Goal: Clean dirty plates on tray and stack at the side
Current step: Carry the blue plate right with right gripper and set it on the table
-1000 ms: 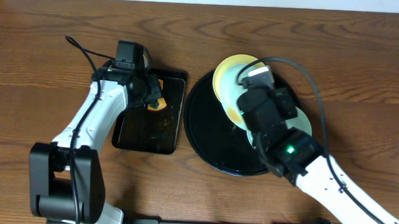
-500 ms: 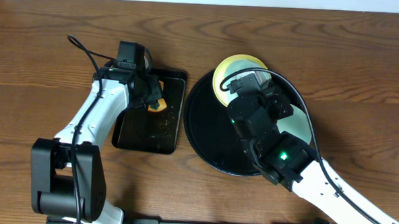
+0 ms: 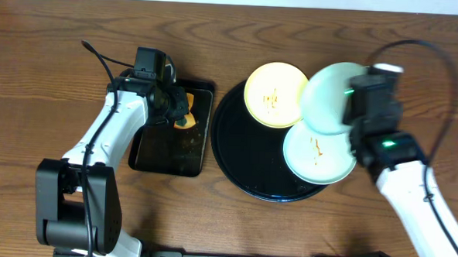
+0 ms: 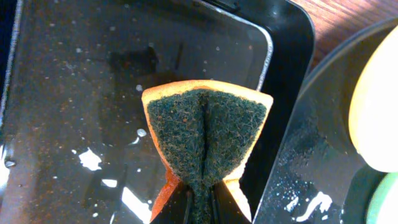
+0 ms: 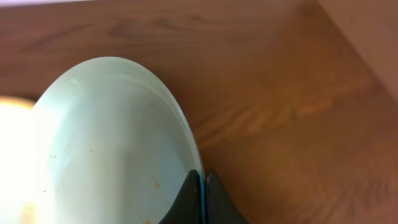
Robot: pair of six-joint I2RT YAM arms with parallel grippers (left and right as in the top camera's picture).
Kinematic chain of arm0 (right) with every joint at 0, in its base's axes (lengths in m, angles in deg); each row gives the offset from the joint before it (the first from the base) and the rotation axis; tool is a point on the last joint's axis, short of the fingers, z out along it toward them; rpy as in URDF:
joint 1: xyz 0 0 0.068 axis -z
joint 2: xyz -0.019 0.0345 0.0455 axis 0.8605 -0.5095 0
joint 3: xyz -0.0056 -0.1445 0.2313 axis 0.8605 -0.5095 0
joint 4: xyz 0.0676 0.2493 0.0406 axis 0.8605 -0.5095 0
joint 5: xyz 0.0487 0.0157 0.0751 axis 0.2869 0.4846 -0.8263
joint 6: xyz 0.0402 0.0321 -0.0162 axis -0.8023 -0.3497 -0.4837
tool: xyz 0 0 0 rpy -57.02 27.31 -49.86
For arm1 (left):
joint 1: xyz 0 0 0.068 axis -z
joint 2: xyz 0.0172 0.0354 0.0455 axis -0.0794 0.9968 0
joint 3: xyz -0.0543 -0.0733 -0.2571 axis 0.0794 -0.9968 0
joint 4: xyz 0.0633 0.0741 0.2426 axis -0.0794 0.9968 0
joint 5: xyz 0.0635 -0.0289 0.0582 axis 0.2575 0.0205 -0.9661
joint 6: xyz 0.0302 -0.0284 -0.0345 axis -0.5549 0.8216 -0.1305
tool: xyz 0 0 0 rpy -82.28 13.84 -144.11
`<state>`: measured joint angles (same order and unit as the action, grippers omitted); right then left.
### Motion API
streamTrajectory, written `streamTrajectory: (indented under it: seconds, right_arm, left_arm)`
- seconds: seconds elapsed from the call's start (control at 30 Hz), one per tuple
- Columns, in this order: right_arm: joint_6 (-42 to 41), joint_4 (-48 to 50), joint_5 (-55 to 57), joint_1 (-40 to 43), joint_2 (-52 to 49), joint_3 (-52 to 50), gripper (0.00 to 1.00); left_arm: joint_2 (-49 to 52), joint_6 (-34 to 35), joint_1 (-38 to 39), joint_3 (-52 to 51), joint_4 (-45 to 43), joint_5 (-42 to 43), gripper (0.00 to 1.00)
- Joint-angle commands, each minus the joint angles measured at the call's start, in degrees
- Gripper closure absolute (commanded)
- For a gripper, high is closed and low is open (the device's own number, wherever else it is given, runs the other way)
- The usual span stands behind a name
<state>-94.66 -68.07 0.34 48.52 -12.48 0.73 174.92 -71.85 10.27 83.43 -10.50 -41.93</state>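
Two fingers of the right gripper are closed on the rim of a pale blue-white plate, pinched at its lower right edge in the right wrist view; faint orange specks are seen on its surface and brown tabletop lies beyond it. In the overhead view this plate is seen at upper right of the round black tray, overlapping the right edge of the yellow plate and the top of a second blue-white plate. Orange-brown smears are carried by both of those. The yellow plate sits over the tray's upper rim, the second blue-white plate over its right rim. The left gripper is clamped on a sponge, orange with a dark green scrub face, folded by the squeeze. The sponge is held above the upper right part of the rectangular black tray, which is wet and speckled, just left of the round tray.
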Motion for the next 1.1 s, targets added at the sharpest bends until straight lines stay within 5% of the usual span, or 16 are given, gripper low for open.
streamTrajectory:
  seconds: [0.0, 0.27, 0.53, 0.6, 0.67, 0.73, 0.9, 1.07]
  right_arm:
    - [-6.7, -0.2, -5.5, 9.5, 0.2, 0.9, 0.99]
    - [-6.7, -0.7, -12.8, 29.5, -4.4, 0.9, 0.99]
    - [-3.8, 0.0, -18.1, 35.7, -13.6, 0.9, 0.98]
    - [-2.2, 0.5, -21.1, 35.7, -14.5, 0.9, 0.9]
    - [-0.1, 1.3, -26.2, 35.5, -14.1, 0.9, 0.65]
    - [3.0, 0.7, -33.7, 35.0, -12.7, 1.0, 0.59]
    - [8.3, -8.8, -48.7, 32.5, -6.9, 1.0, 0.47]
    - [12.8, -21.8, -51.7, 29.0, -5.0, 0.9, 0.48]
  left_arm:
    - [0.0, -2.3, -0.1, 0.0, 0.0, 1.3, 0.93]
    - [0.0, -3.7, -0.1, 0.0, 0.0, 1.3, 0.92]
    - [0.0, -3.7, -0.1, 0.0, 0.0, 1.3, 0.92]
    - [0.0, -3.7, -0.1, 0.0, 0.0, 1.3, 0.93]
    - [0.0, -4.0, -0.1, 0.0, 0.0, 1.3, 0.92]
    - [0.0, -5.1, -0.1, 0.0, 0.0, 1.3, 0.92]
    - [-0.9, -5.2, -0.1, 0.0, 0.0, 1.3, 0.93]
    - [-2.6, -5.2, -0.1, 0.0, 0.2, 1.3, 0.93]
